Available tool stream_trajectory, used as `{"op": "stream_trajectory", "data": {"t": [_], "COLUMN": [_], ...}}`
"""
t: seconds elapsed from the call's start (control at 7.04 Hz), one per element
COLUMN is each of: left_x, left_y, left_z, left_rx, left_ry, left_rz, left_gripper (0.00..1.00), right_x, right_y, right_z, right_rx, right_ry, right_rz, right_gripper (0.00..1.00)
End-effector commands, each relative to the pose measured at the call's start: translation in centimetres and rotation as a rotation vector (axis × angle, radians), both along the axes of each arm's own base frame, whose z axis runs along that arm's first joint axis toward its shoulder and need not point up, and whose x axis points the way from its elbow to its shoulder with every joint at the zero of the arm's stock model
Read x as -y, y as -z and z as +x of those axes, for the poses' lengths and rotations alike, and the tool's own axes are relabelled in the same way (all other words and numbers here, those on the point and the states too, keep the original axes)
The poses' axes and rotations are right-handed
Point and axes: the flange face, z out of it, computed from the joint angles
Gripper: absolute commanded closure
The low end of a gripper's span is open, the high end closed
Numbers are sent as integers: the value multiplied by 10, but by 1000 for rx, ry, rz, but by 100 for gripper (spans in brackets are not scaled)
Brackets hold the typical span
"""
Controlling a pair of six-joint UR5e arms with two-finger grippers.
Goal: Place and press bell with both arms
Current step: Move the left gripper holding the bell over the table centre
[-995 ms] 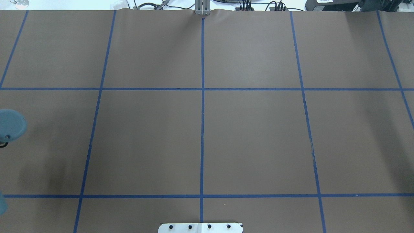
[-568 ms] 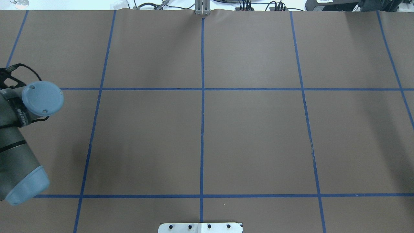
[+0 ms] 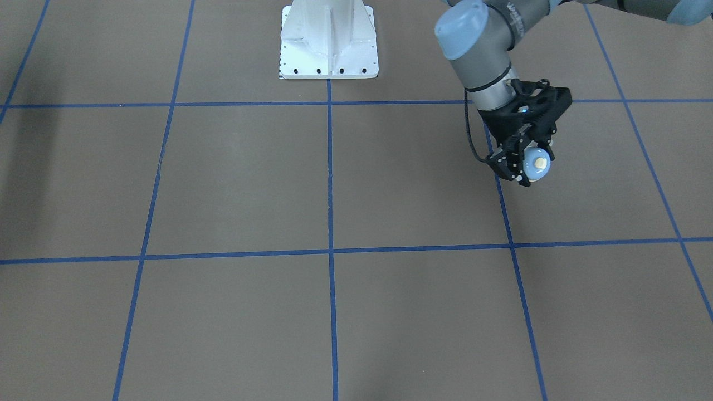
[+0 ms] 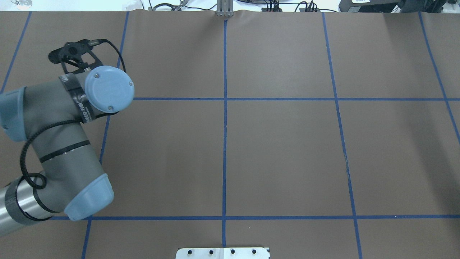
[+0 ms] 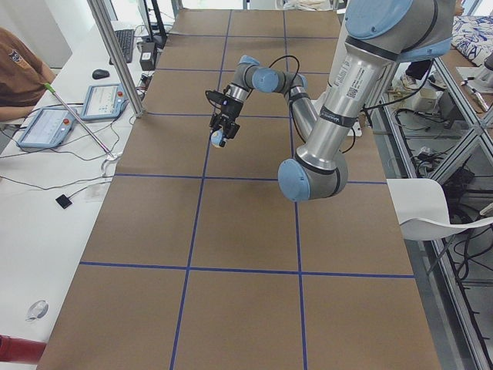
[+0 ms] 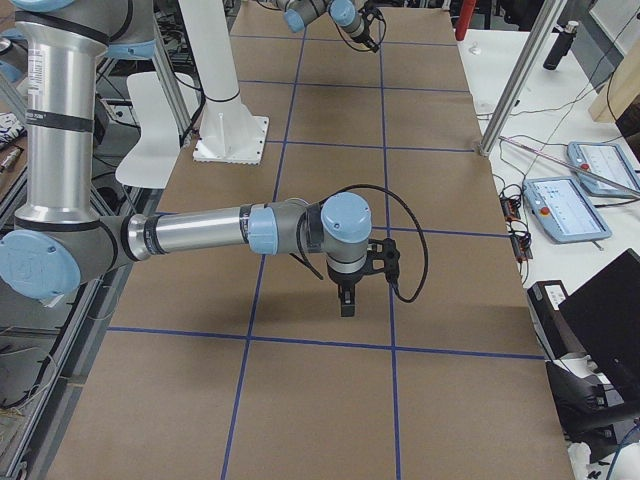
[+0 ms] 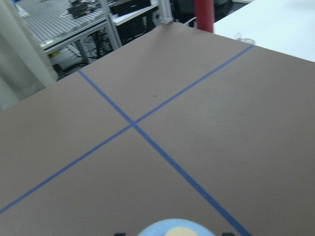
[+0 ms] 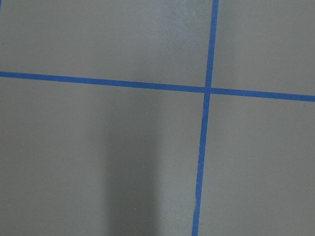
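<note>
The light-blue bell [image 3: 539, 162] with its cream button sits between the fingers of my left gripper [image 3: 529, 167], held well above the brown table. In the left wrist view the bell [image 7: 174, 228] shows at the bottom edge. In the exterior left view the left gripper [image 5: 221, 132] hangs over a blue tape line. In the overhead view my left arm [image 4: 72, 144] hides the bell. My right gripper [image 6: 346, 305] points down well above the table in the exterior right view; I cannot tell whether it is open or shut.
Blue tape lines [image 4: 224, 144] divide the brown table cover into squares. The white bolted pedestal [image 3: 328, 42] stands at the robot's side. Tablets [image 6: 565, 205], cables and an aluminium post [image 6: 520, 75] line the far table edge. A seated person [image 5: 19, 69] is beyond the table.
My left arm has swung in from the overhead view's left edge, moving right and toward the far side of the table.
</note>
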Motion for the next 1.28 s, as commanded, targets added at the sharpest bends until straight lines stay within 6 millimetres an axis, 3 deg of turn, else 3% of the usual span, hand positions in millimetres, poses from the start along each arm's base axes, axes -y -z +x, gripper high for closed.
{"op": "stream_trajectory", "data": {"t": [0.0, 0.28, 0.57, 0.85, 0.99, 1.14], "left_x": [-35, -52, -57, -55, -49, -46], "left_y": [34, 38, 33, 79, 85, 78], "left_z": [77, 141, 177, 228, 253, 266], "left_rx": [-63, -126, -210, -256, -267, -256], "left_ry": [-119, -293, -409, -488, -508, -529], "left_rz": [253, 491, 666, 794, 792, 811], "left_gripper": [100, 100, 100, 100, 100, 100], "right_x": [1, 4, 3, 3, 4, 4], "right_y": [-2, -4, -5, -5, -4, -5], "right_z": [0, 0, 0, 0, 0, -1], "right_rx": [1, 0, 0, 0, 0, -2], "right_ry": [0, 0, 0, 0, 0, 1], "right_rz": [-15, -18, -31, -32, -29, -31], "right_gripper": [0, 0, 0, 0, 0, 0]}}
